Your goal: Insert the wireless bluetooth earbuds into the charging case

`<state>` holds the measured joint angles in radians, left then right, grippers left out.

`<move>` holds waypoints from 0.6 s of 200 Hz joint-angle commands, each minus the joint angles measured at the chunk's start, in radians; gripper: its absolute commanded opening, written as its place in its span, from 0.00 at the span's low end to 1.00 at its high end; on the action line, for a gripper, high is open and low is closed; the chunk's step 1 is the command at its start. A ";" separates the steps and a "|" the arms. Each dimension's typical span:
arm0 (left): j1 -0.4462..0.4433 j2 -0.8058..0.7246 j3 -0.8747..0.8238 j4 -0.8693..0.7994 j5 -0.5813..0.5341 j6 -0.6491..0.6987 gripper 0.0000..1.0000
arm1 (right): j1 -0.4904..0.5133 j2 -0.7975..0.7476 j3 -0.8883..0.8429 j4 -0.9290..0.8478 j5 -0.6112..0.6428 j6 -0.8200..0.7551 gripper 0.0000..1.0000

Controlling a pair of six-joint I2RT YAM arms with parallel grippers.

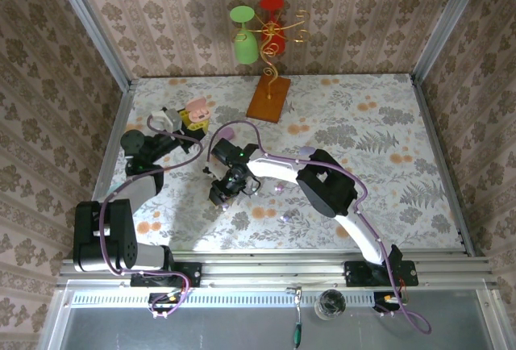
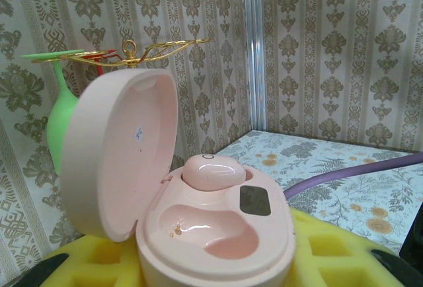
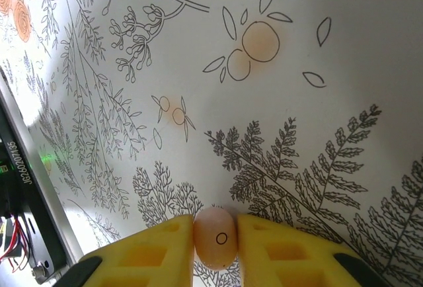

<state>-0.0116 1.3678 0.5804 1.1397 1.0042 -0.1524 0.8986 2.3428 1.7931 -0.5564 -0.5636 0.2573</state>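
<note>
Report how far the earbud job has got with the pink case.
Done: the pink charging case stands open in the left gripper, and one earbud is seated in its far well. In hand: the right gripper pinches a second pinkish earbud at the tablecloth; whether it is lifted I cannot tell. Left: carry it over and seat it in the empty near well.

Pale pink charging case (image 2: 218,241), pinkish earbud (image 3: 215,237), yellow pads (image 3: 152,257) — tablecloth (image 1: 387,124) white with grey ferns, orange blossoms
</note>
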 commanded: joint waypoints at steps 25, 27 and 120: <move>0.000 -0.026 -0.017 0.001 -0.011 0.038 0.36 | 0.014 0.018 -0.005 -0.012 0.069 0.016 0.20; -0.001 -0.026 -0.017 0.001 -0.012 0.039 0.36 | 0.013 0.015 -0.008 -0.005 0.071 0.021 0.19; -0.018 -0.022 -0.054 0.044 -0.085 0.035 0.36 | -0.127 -0.257 -0.287 0.234 0.184 0.133 0.18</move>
<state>-0.0139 1.3674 0.5518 1.1400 0.9546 -0.1341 0.8196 2.1929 1.5696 -0.3801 -0.4511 0.3538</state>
